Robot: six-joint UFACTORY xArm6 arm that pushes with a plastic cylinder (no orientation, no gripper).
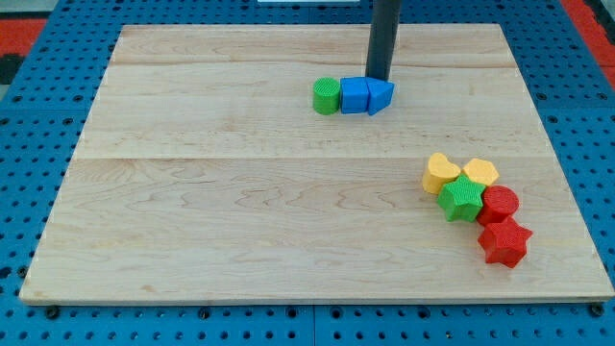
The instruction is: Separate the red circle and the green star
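The wooden board [240, 211] lies on a blue perforated surface [38, 115], and most of the wood is bare: the whole part at the view's left and the wide band across the middle carry no blocks. All blocks sit in two groups. At the view's top, near the centre, a green cylinder [327, 96], a blue cube [355, 95] and a blue triangular block [380, 96] stand in a short row, touching one another. My tip [379, 78] is just behind this row, at the blue triangular block and close to the blue cube; whether it touches them I cannot tell. The rod has no jaws and holds nothing. The second group is near the board's edge at the view's right, well apart from the tip. There the green star [461, 199] and the red circle [499, 204] stand side by side and touch, the red circle on the view's right of the star. The green star is bright green with ridged sides; the red circle is a low round block. A yellow heart [441, 172] and a yellow hexagon [479, 173] lie just above them, touching the star, and a red star [504, 242] lies just below the red circle, close to the lower right corner. Little wood remains between this group and the right edge.
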